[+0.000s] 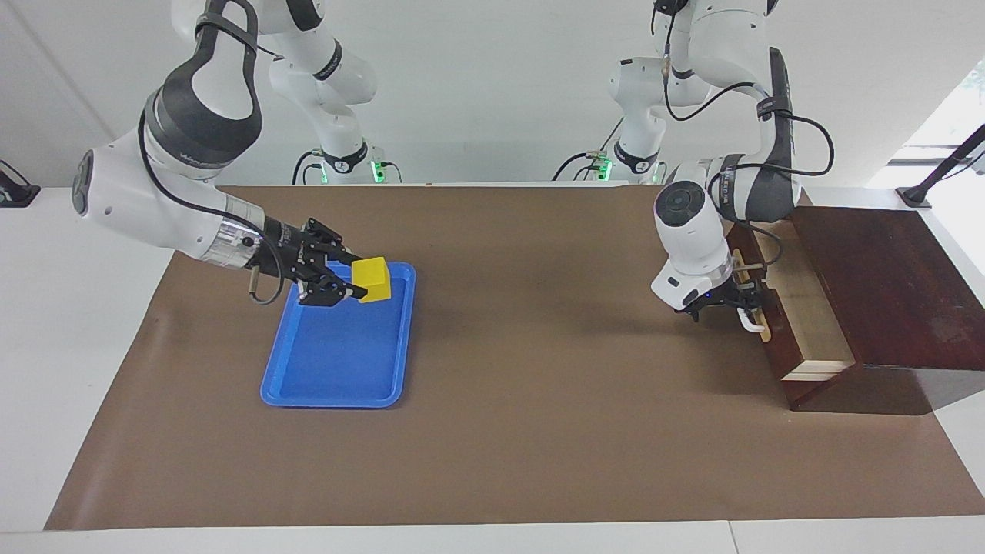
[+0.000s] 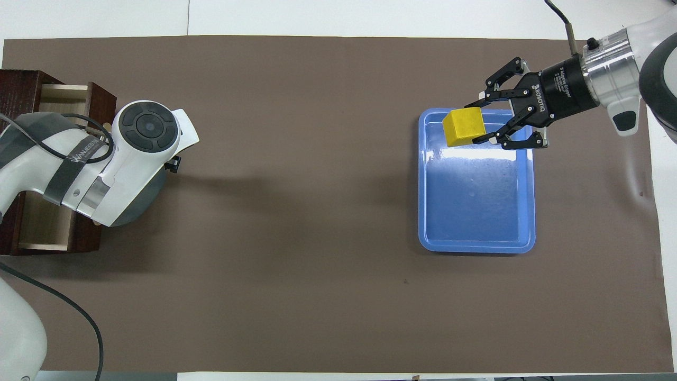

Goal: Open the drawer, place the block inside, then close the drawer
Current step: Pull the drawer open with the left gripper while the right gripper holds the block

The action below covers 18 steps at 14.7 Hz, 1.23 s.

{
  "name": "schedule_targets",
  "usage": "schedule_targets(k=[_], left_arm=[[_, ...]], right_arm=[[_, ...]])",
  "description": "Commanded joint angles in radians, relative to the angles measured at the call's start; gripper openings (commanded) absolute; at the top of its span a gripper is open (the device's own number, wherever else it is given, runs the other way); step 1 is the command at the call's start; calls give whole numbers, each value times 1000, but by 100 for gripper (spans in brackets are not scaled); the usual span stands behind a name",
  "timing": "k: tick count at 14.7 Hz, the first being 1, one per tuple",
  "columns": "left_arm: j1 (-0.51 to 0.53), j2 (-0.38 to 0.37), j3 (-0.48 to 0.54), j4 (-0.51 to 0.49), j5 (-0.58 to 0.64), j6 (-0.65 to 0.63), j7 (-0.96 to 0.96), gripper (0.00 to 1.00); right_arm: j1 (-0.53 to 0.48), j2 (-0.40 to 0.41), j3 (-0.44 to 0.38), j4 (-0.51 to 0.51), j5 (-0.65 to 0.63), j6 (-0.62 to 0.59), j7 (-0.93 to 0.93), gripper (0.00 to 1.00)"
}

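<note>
Facing view: right gripper clamps the block over the tray, holding it still; left gripper sits at the handle of the open drawer (fingers: can't tell), likely pulling it further open. Overhead view: block pinched over the tray's farther rim, brown mat on a white table.

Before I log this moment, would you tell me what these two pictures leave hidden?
- Overhead view: the left arm covers the drawer front, its handle and the left gripper.
- Facing view: the left gripper sits at the handle; its grip is unreadable.
- Both views: whether the block touches the tray.
</note>
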Motion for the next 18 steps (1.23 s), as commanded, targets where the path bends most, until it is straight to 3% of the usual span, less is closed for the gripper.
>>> schedule_targets(k=[1, 13, 18], left_arm=[[-51, 3, 3, 1, -54, -9, -14, 100], [-71, -4, 1, 12, -64, -42, -5, 100], [-65, -12, 3, 85, -65, -153, 60, 100]], right_arm=[[-5, 1, 5, 10, 18, -2, 26, 0], [-5, 1, 5, 11, 16, -1, 25, 0], [-3, 1, 5, 10, 13, 4, 25, 0]])
